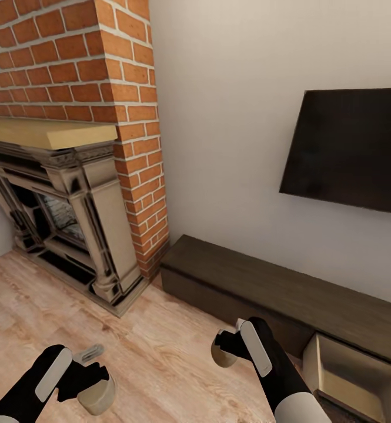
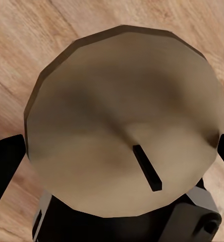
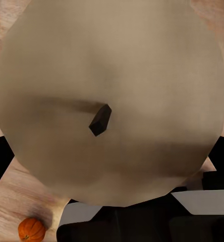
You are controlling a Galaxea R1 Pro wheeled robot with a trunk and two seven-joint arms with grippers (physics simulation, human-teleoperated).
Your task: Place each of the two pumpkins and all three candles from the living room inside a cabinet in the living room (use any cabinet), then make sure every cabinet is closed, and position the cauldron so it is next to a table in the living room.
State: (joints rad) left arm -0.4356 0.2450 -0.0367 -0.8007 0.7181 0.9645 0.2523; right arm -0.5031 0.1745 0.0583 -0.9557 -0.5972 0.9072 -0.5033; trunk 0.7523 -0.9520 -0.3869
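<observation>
My left gripper (image 1: pixel 91 383) is shut on a grey-tan candle (image 1: pixel 99 400) low over the wood floor at the near left. In the left wrist view that candle's round top and dark wick (image 2: pixel 147 174) sit between the black fingers (image 2: pixel 6 169). A second candle (image 1: pixel 221 356) is clamped in my right gripper (image 1: pixel 226 348), just in front of the long dark-brown cabinet (image 1: pixel 277 282). One cabinet drawer (image 1: pixel 345 367) stands open at the near right, showing a pale beige inside. In the right wrist view an orange pumpkin (image 3: pixel 31 229) lies on the floor beyond the held candle (image 3: pixel 112 91).
A brick chimney (image 1: pixel 101 70) with an ornate fireplace (image 1: pixel 72 223) stands to the left of the cabinet. A dark TV (image 1: pixel 351 150) hangs on the wall above it. The small grey piece at my left gripper is part of it.
</observation>
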